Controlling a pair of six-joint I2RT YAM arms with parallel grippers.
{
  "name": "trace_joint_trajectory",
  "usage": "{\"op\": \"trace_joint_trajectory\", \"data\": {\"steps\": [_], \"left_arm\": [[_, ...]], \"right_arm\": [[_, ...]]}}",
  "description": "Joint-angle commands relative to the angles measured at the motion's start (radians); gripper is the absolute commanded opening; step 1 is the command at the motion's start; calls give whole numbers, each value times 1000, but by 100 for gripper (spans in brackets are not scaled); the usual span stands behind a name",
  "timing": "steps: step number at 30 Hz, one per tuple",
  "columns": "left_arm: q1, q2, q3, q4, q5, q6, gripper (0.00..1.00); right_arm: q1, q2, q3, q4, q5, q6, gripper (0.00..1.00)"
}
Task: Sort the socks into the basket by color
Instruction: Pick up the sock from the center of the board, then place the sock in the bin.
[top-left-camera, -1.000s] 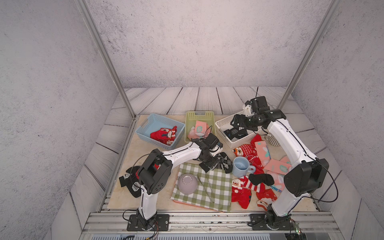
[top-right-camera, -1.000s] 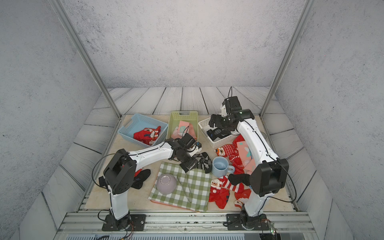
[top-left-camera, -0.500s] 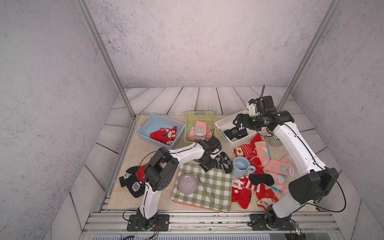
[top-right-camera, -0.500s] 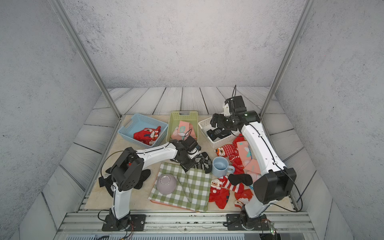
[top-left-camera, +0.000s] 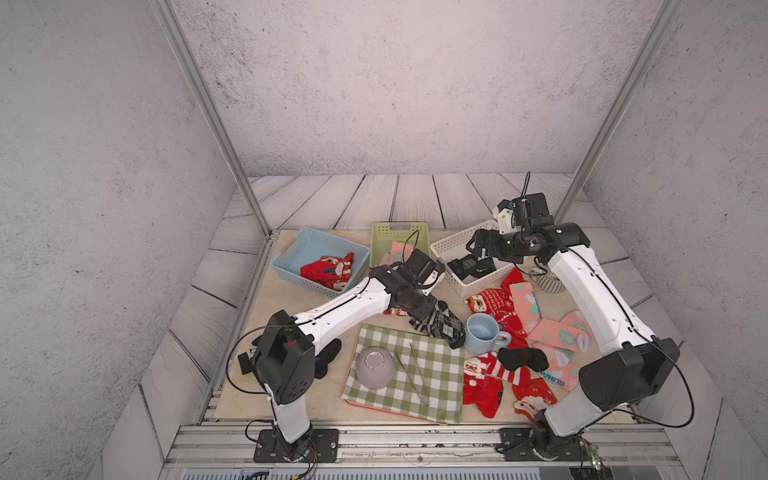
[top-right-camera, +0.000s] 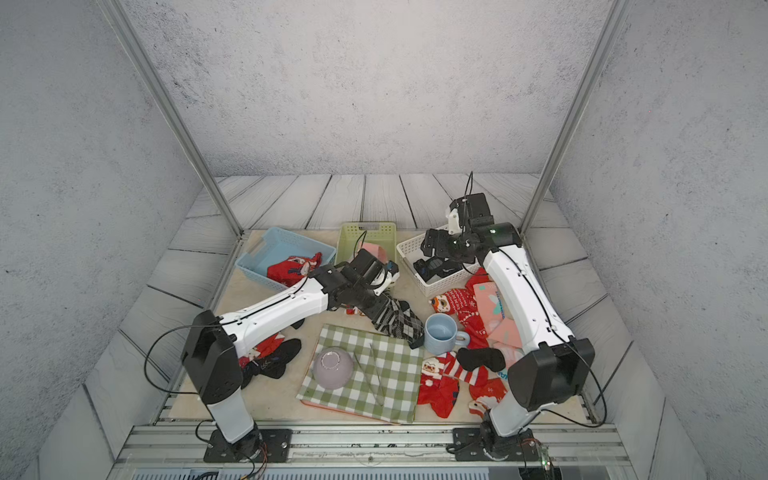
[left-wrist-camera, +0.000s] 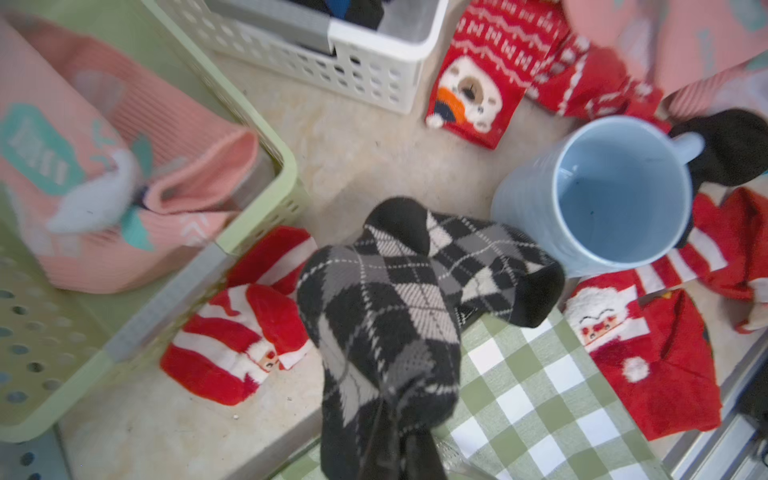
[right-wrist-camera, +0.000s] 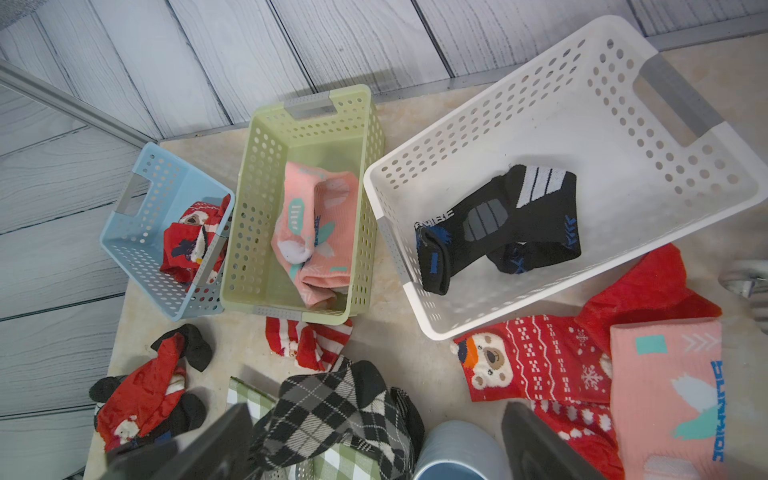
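The left gripper (top-left-camera: 424, 315) is pinching the black-and-grey sock (top-left-camera: 442, 326) tight. The sock is sitting low over the worktop (left-wrist-camera: 374, 158), just beside the mug (top-left-camera: 482, 332) and over the edge of the cloth (top-left-camera: 415, 374). I think it is doing the pick-up step. Next it is going to set the sock back down on the worktop, just left of the mug. The right gripper (top-left-camera: 478, 249) is hanging wide open above the white basket, holding nothing.
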Motion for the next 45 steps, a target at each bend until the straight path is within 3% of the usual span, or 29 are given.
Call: {"op": "trace_joint_trajectory", "data": {"steps": [1, 10, 22, 32, 39, 45], "left_arm": [[16, -55, 52, 1, 6, -14, 0], [46, -90, 191, -26, 72, -33, 0], [166, 85, 603, -13, 168, -45, 0], [212, 326, 853, 206, 239, -37, 0], [226, 481, 901, 467, 321, -110, 0], [224, 670, 968, 587, 380, -148, 0]], "right_arm": [[-1, -48, -14, -12, -11, -7, 95], [-1, -87, -57, -8, -7, -1, 95], [-1, -210, -162, -28, 23, 8, 99], [-2, -300, -245, -17, 44, 19, 99], [-2, -324, -251, -34, 38, 10, 99], [-1, -356, -276, -45, 52, -4, 99]]}}
